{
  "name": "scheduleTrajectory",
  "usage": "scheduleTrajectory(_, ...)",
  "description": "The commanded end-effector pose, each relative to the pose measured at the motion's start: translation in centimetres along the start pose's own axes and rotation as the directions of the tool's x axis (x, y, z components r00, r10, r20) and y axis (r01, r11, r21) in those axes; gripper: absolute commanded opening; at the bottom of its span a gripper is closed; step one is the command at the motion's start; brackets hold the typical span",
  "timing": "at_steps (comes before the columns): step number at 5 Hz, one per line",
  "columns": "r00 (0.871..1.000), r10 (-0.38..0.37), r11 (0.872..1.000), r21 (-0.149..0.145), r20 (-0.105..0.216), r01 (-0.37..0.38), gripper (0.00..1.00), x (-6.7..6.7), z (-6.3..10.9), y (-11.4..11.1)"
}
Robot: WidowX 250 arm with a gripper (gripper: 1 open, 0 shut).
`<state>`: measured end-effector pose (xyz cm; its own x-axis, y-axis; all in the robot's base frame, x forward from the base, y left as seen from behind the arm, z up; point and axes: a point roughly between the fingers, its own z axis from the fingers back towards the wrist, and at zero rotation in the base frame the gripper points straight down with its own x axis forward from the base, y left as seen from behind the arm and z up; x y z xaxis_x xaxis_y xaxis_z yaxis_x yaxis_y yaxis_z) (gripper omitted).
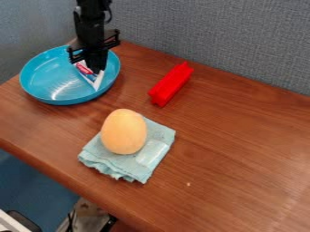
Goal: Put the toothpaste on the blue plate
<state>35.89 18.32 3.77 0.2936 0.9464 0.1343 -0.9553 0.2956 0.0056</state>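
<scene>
The gripper (86, 66) is pointing straight down into the plate (49, 82), clenching the toothpaste (90, 74) whose lower end is lying on the plate's right side, while 1 red block (171, 82) and 1 egg (122, 131) on a cloth (143, 159) are sitting apart on the table (242, 136).

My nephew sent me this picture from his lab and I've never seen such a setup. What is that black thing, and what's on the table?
The black thing is a robot arm, seen by one camera looking down at a wooden table from the front. At its tip is a gripper, pointing straight down into a blue plate. Its fingers are shut on a small white toothpaste tube, whose lower end reaches the plate's inside near the rim. Whether it already rests there is hard to tell. To the right lies a red block. Nearer the camera, an orange egg-shaped object sits on a folded pale blue-green cloth.
</scene>
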Motion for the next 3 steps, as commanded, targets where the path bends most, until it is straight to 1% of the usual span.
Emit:
scheduleTrajectory(1,1.0,-0.015,1.0,-0.016,0.024,0.015,0.0,0.45,0.75,-0.42)
scheduleTrajectory(3,0.999,-0.025,0.999,-0.019,0.019,0.026,0.0,0.46,0.65,-0.6)
